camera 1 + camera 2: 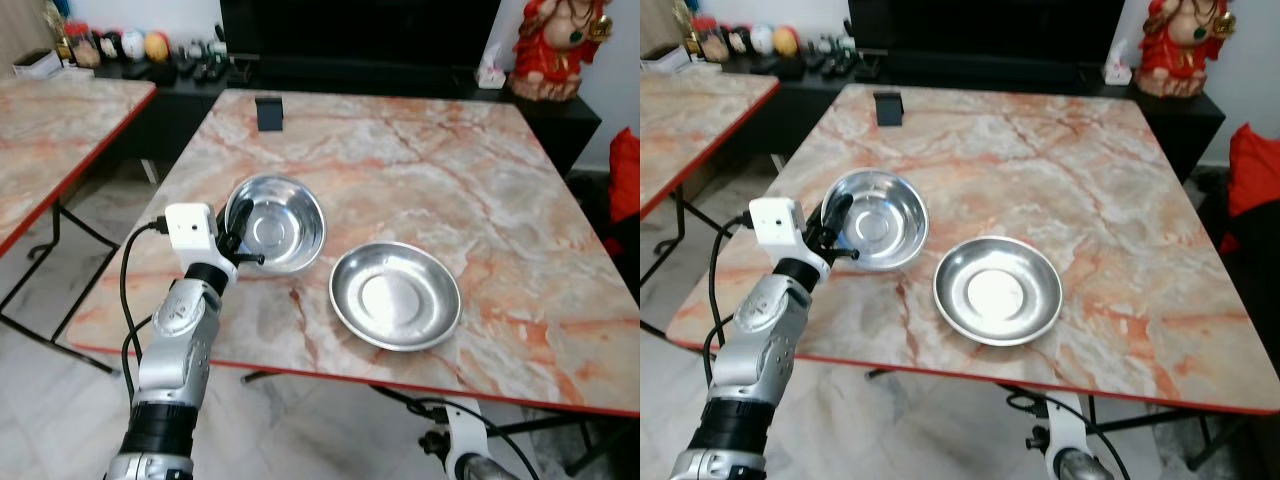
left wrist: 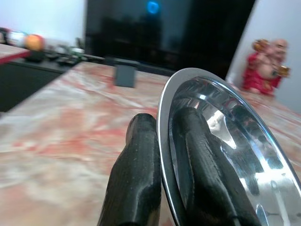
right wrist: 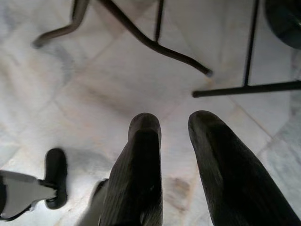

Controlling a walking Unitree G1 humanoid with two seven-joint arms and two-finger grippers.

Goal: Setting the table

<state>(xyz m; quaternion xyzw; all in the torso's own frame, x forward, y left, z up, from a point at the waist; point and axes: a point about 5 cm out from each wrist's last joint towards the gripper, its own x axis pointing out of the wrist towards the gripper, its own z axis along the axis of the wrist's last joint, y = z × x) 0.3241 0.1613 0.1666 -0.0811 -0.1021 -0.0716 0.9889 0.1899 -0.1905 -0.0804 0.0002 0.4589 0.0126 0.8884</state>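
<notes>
On the desk's (image 1: 450, 160) near left part, the left claw (image 1: 238, 232) pinches the left rim of a steel bowl (image 1: 278, 222), one finger inside, one outside. Right of it lies a shallow steel plate (image 1: 395, 294). Below, the right claw (image 3: 171, 136) hangs slightly parted over the floor (image 3: 94, 84).

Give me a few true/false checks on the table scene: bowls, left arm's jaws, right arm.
1. The left gripper has its jaws clamped on the rim of the steel bowl, one inside and one outside. True.
2. The shallow steel plate is stacked inside the bowl. False: it lies beside the bowl on the marble table.
3. The right gripper hangs below the table, over the floor. True.
4. A small dark block stands at the table's near edge. False: it stands near the far edge.
5. The plate holds food. False: it is empty.
</notes>
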